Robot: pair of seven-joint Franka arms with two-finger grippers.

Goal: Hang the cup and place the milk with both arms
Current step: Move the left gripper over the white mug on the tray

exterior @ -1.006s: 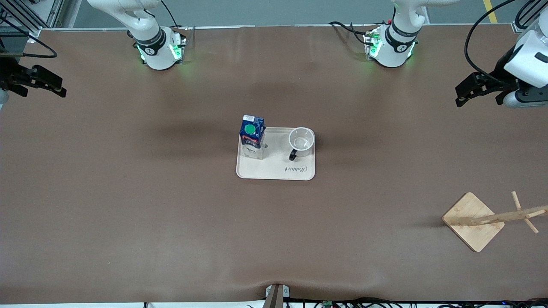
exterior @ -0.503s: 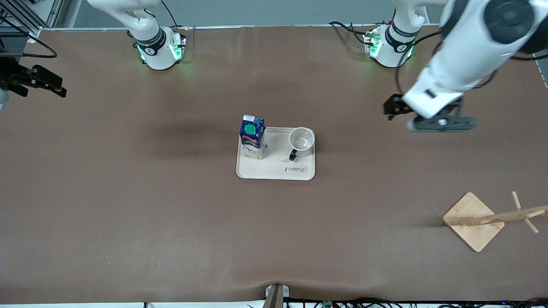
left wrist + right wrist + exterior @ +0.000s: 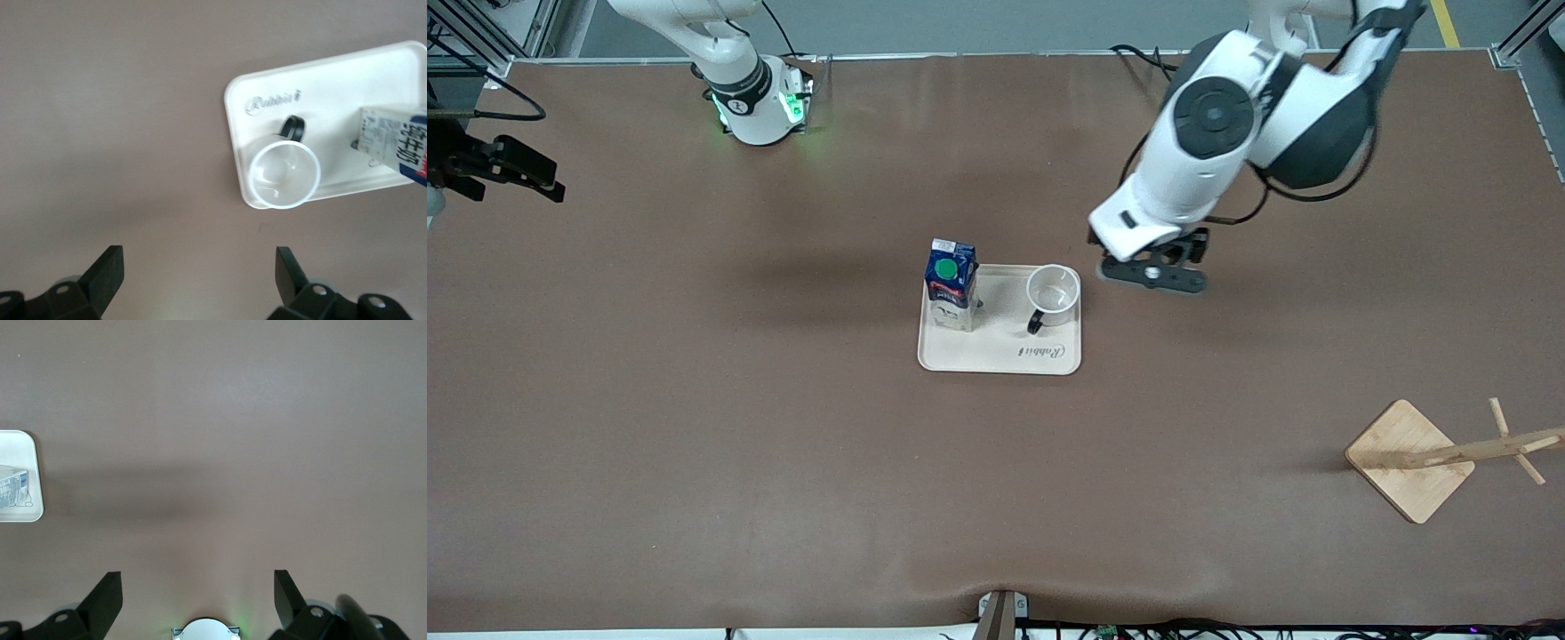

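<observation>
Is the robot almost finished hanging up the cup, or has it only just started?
Only just started. Nothing is done yet: the cup and the milk both stand on the tray, and the wooden rack is bare. The left gripper, open, hovers over the table beside the cup. The right gripper, open, waits at its end. Still left: grabbing and hanging the cup, placing the milk.

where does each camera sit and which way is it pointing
Front: high across the table, facing both arm bases; shows the tray, rack, left gripper beside the tray, right gripper waiting at the table's edge.
Left wrist: looks down past its open fingers at cup and milk.
Right wrist: looks down past its open fingers at bare table.
Shared: all three show the tray and milk.
</observation>
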